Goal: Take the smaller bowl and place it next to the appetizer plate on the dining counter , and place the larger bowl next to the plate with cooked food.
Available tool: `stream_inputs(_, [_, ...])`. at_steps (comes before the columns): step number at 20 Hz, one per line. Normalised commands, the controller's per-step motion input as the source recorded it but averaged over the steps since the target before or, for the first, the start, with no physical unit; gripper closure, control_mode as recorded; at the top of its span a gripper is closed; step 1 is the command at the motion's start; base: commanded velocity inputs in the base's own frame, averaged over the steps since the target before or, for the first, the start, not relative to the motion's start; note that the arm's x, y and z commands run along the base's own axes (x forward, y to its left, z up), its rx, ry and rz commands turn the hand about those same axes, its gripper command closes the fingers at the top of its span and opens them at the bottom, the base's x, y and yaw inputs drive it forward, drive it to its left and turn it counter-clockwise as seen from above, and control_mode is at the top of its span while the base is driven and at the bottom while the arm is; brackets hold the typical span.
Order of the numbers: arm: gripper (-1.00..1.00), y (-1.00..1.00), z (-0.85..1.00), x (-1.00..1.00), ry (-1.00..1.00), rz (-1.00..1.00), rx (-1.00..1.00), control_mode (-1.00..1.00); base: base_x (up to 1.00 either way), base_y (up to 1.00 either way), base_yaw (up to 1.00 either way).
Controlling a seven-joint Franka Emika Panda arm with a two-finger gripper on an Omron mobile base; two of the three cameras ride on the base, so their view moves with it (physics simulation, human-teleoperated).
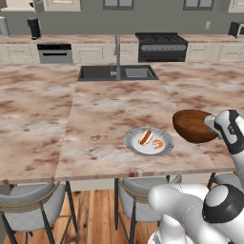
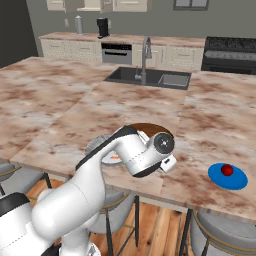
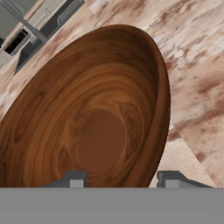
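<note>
I had the larger bowl (image 1: 194, 126) pinched by its rim in my gripper (image 3: 121, 178), tilted just above the dining counter (image 1: 105, 109), at three o'clock from the plate with cooked food (image 1: 148, 141). It wasn't set down yet. The appetizer plate (image 2: 227, 176) sat alone, so the small one remained.

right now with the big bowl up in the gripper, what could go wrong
1. The larger bowl hangs tilted above the dining counter, pinched at its rim by the gripper; such an edge grip may slip or let it swing.
2. It is close beside the plate with cooked food, so lowering carelessly could land it on the rim or knock the hot dog.
</note>
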Motion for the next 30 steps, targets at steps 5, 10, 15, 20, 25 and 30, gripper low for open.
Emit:
stream_inputs(5, [1.0,-0.11,-0.15,0.06,0.0,0.0,0.0,-1.0,0.0,0.0,0.0])
stream_inputs(10, [1.0,-0.08,-0.19,0.02,0.0,0.0,0.0,-1.0,0.0,0.0,0.0])
stream_inputs(15, [1.0,0.0,-0.19,0.11,0.0,0.0,0.0,-1.0,0.0,0.0,0.0])
stream_inputs(20, [1.0,0.0,-0.21,0.13,0.0,0.0,0.0,-1.0,0.0,0.0,0.0])
stream_inputs(25, [1.0,-0.03,-0.25,0.12,0.0,0.0,0.0,-1.0,0.0,0.0,0.0])
stream_inputs(30, [1.0,-0.09,-0.27,0.13,0.0,0.0,0.0,-1.0,0.0,0.0,0.0])
